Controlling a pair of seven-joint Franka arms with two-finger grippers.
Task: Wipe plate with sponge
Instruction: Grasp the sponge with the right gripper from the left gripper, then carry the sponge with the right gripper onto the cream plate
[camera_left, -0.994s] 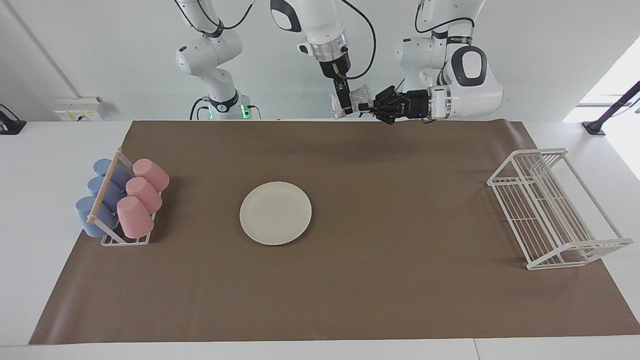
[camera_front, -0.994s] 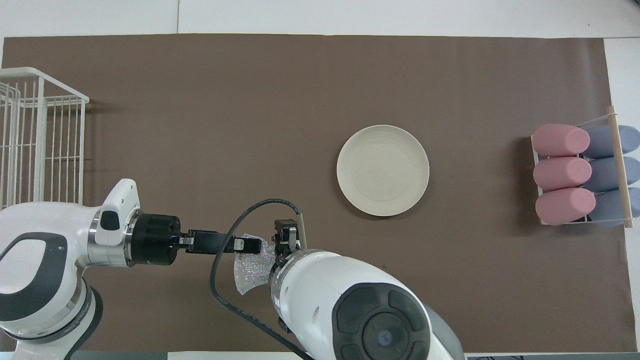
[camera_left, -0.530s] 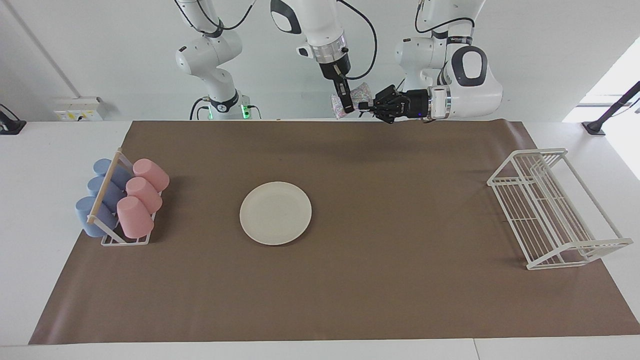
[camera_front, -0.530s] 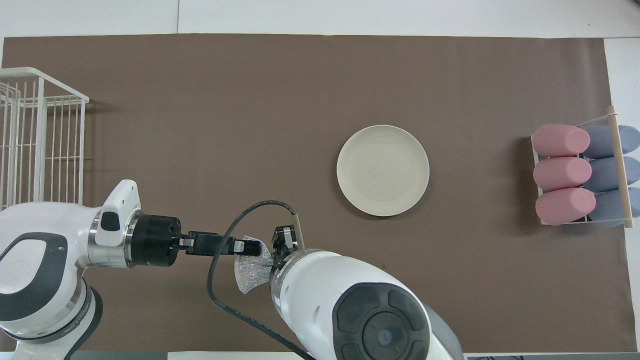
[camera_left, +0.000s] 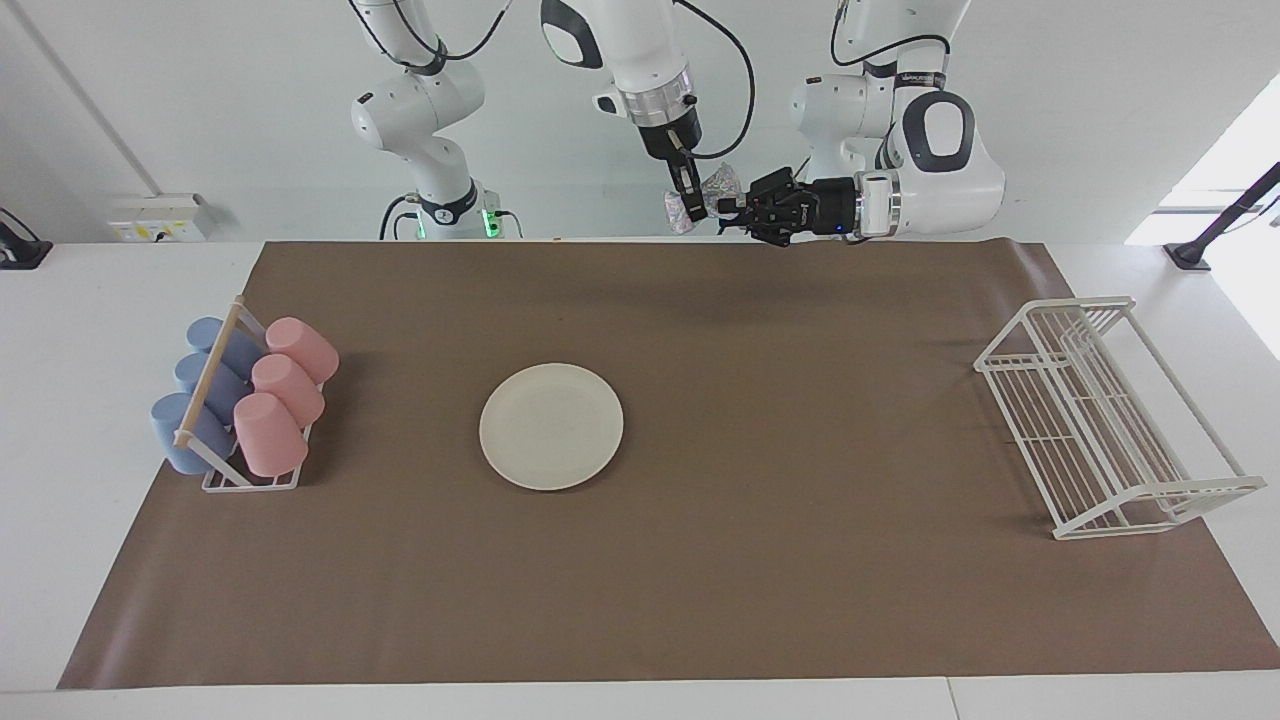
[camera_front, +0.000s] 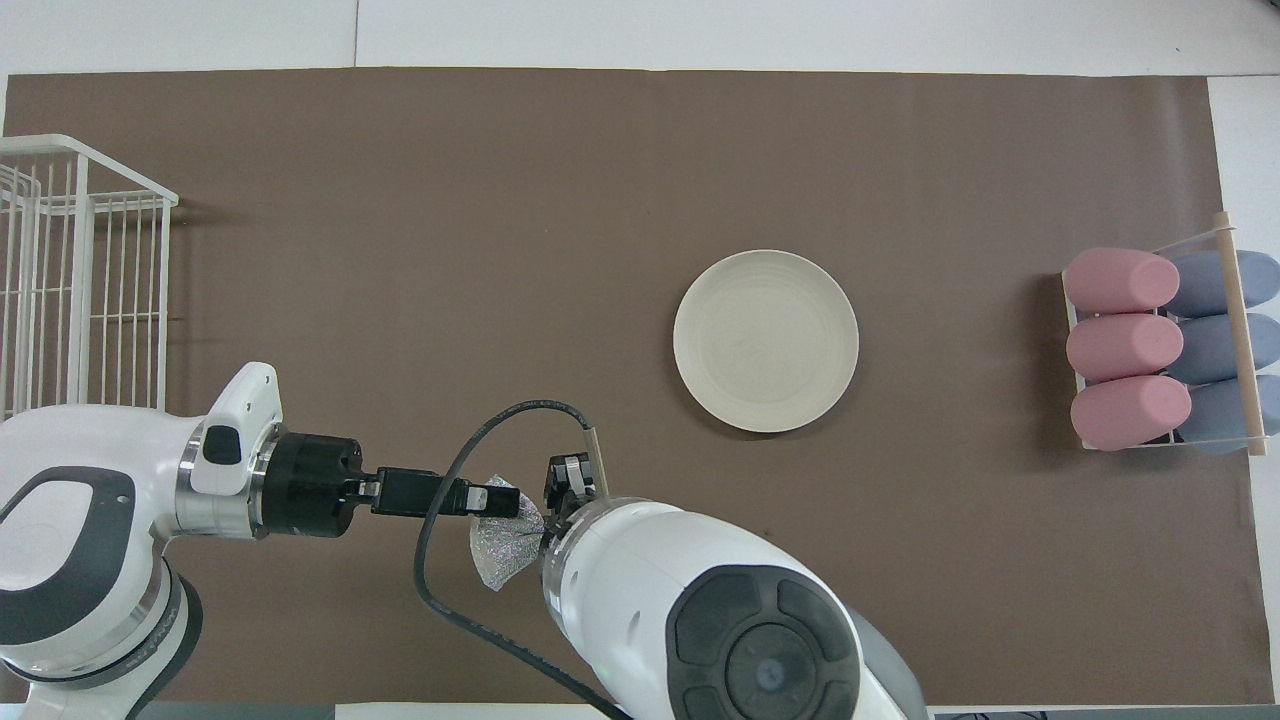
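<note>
Both grippers meet in the air over the mat's robot-side edge. The right gripper (camera_left: 692, 208) points down, fingers pinched shut on the sponge (camera_left: 712, 190). The left gripper (camera_left: 728, 211) reaches in sideways, tips at the sponge's edge; how wide its fingers stand, I cannot tell. The plate (camera_left: 551, 426) lies bare mid-mat, well apart.

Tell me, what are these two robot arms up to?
They are passing the sponge between them in mid-air, over the robots' edge of the brown mat. The right gripper is shut on it from above; the left gripper meets it from the side. The plate lies untouched mid-mat.
</note>
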